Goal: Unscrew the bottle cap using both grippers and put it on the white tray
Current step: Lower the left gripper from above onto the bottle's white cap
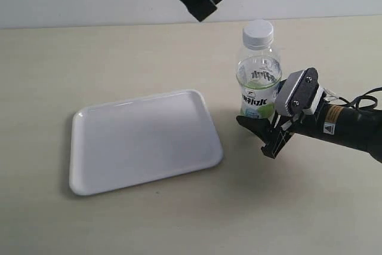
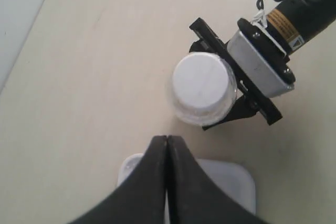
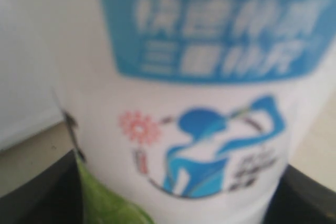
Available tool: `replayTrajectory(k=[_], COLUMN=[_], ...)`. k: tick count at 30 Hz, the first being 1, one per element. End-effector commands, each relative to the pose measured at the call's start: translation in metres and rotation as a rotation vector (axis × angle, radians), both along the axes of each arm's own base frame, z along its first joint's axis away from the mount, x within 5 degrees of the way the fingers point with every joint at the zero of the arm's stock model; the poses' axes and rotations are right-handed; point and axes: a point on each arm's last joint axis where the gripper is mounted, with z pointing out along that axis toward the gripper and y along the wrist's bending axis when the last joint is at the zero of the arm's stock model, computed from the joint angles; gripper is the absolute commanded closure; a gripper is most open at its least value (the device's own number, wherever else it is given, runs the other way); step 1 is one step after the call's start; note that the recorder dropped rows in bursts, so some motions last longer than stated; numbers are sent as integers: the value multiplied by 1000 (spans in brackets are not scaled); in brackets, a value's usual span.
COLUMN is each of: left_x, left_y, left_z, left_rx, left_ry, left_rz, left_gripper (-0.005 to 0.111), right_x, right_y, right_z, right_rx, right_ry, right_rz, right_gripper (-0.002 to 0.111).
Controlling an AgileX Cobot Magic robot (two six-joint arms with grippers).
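Note:
The clear bottle (image 1: 258, 85) stands upright on the table, just right of the white tray (image 1: 143, 141). Its white ridged cap (image 1: 258, 33) sits on the neck. My right gripper (image 1: 255, 135), slim with a grey plate, comes in from the right. Its fingers sit against both sides of the bottle's lower body, shut on it. The label (image 3: 199, 103) fills the right wrist view. My left gripper (image 1: 203, 13), bulky and black, hangs shut and empty above and left of the cap. From above, the cap (image 2: 202, 85) lies ahead of its closed tips (image 2: 166, 139).
The tray's corner (image 2: 231, 182) shows under the left gripper's fingers. The right arm's body and cables (image 1: 352, 123) stretch to the right edge over the beige table (image 1: 179, 219). A pale wall runs along the back.

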Motion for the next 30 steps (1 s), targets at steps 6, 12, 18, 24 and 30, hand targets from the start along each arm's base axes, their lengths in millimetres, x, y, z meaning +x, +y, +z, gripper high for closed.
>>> replayTrajectory(k=[6,12,18,24,30], left_x=[-17,-16,-2,5,8], left_y=[-19,-21,-35,-40,-43], left_z=[-4,-2,-28,-34,-20], left_rx=[-44,-71,-70,-71,-26], left_ry=[93,87,118,157,218], left_rz=[-24,-18,26,89,107], left_gripper=[98,61,46,46,46], right_x=[2,3,3,3,2], right_y=[1,0,0,0,0], right_z=[7,7,7,7,7], right_rx=[-4,-3,-3,-1,-1], right_ry=[-64,-64,-64,-62,-62], right_rz=[12,4,4,0,6], right_gripper=[108,108,108,108,108])
